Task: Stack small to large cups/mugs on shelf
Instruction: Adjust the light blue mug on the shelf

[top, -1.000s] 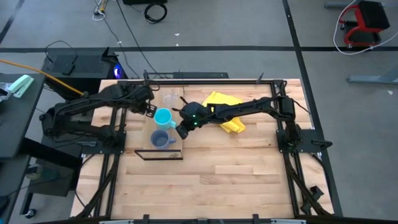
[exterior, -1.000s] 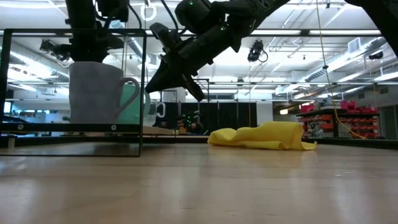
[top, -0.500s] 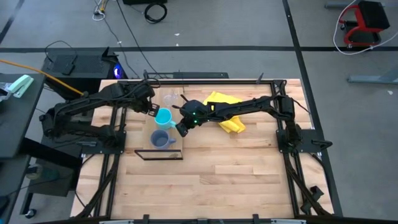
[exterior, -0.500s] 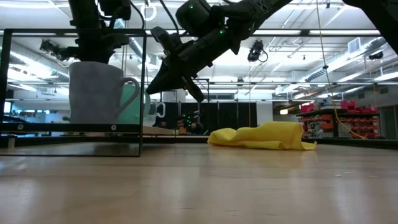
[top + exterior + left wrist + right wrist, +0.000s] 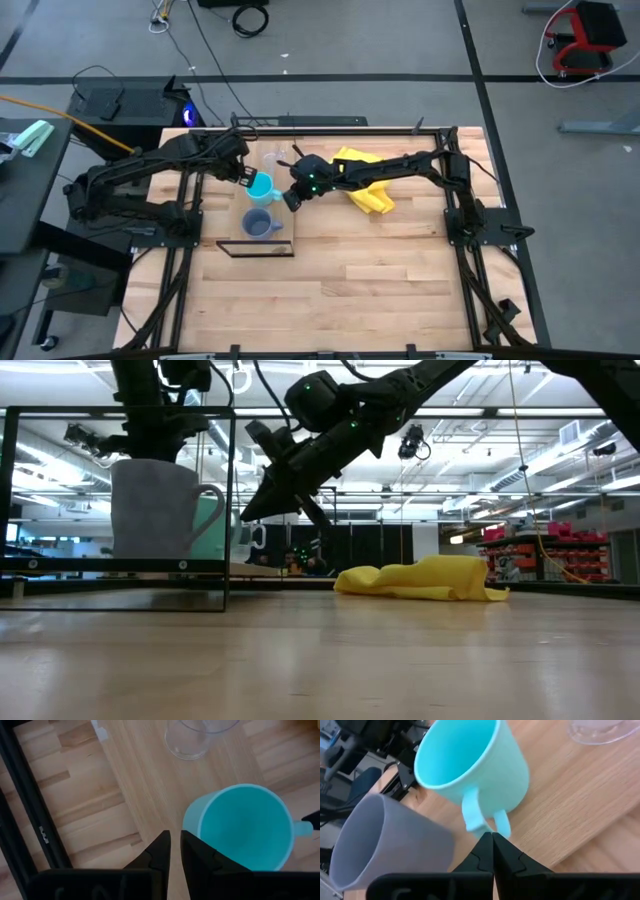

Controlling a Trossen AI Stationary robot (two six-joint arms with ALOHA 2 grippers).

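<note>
Cyan mug point(image 5: 262, 187) stands upright in middle of shelf point(image 5: 283, 236), between clear glass cup point(image 5: 273, 156) toward shelf's far end and grey mug point(image 5: 260, 225) toward black-framed end. Left gripper point(image 5: 243, 178) sits just beside cyan mug rim, opposite handle; fingers point(image 5: 161, 851) nearly together, holding nothing. Right gripper point(image 5: 292, 198) just beside mug handle point(image 5: 481, 816); fingers together, tips close to handle, not clamped on it. Yellow cloth point(image 5: 365, 180) lies on desk near far edge, apart from shelf.
</note>
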